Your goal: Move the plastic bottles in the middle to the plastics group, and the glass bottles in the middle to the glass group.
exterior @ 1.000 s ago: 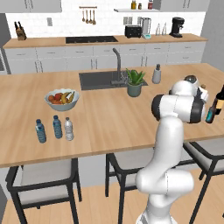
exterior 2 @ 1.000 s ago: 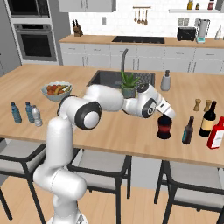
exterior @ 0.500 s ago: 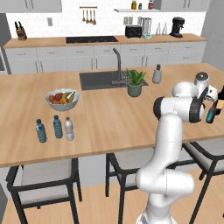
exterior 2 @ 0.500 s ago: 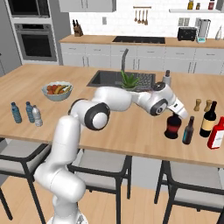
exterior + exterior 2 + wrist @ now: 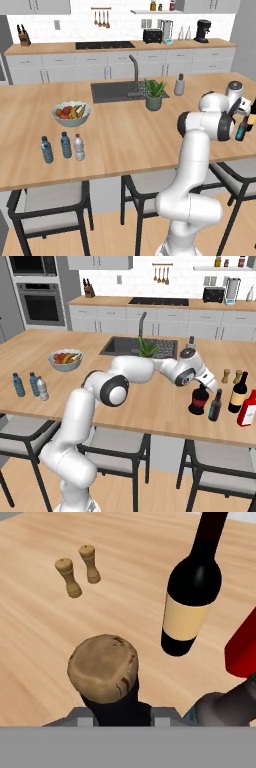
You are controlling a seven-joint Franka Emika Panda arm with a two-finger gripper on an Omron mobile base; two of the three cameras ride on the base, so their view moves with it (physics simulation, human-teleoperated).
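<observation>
Gripper [image 5: 204, 387] closed narrow around the neck of the squat red-labelled bottle [image 5: 198, 401], cork [image 5: 103, 667] just above the fingers. Bottle stands on the wooden island counter [image 5: 150, 406], teal-blue bottle [image 5: 216, 405] just beside it, tall wine bottle [image 5: 192, 597] near.

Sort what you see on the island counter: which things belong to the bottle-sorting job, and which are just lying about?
Job:
squat red-labelled bottle, gripped by the pincer
slim teal bottle
wine bottle
clear plastic bottle
two blue bottles

Lying about:
fruit bowl
potted plant
wooden shakers
red bottle
</observation>
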